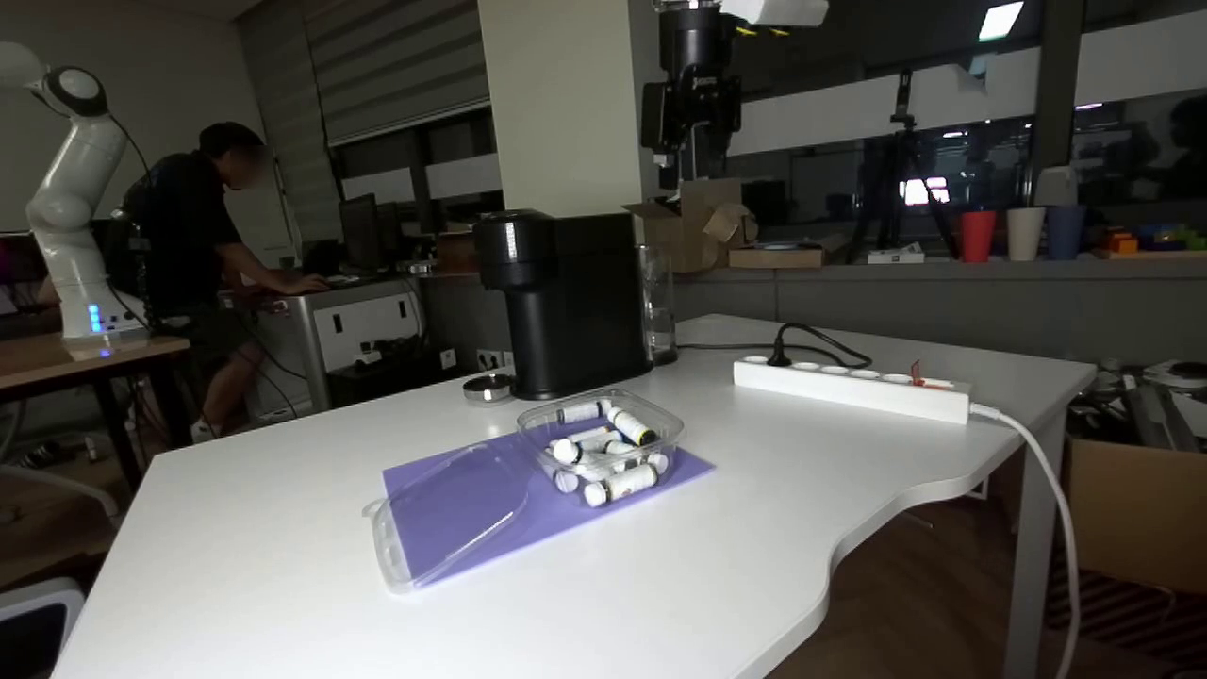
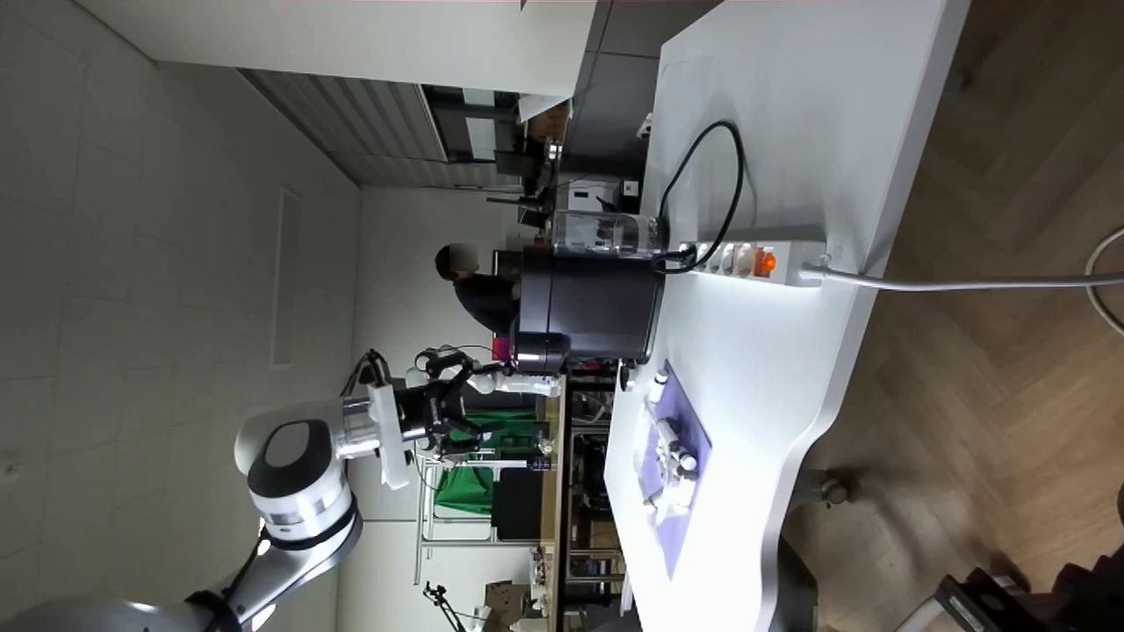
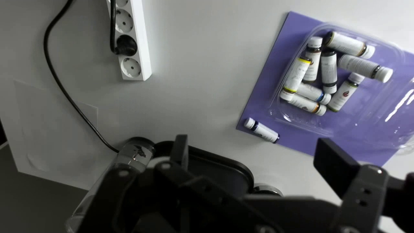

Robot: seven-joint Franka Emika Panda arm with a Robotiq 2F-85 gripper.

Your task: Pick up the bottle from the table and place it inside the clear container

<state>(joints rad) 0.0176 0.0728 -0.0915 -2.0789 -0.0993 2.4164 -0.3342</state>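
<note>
A small white-labelled bottle (image 3: 262, 131) with a white cap lies on a corner of the purple mat (image 3: 258, 100), outside the clear container. It also lies apart from the others in an exterior view (image 2: 658, 387). The clear container is a shallow see-through plastic box (image 1: 677, 429) on the mat, with several similar bottles inside; its wall shows in the wrist view (image 3: 304, 127). Its clear lid (image 1: 382, 547) is folded open. My gripper (image 2: 492, 402) is open and empty, high above the table. In the wrist view, its fingertips (image 3: 255, 155) stand wide apart, below the lone bottle in the picture.
A tall black coffee machine (image 1: 575, 292) with a clear water tank (image 1: 660, 302) stands close behind the mat. A small round metal tin (image 1: 488, 389) sits beside it. A white power strip (image 1: 849, 389) with cables lies on the table.
</note>
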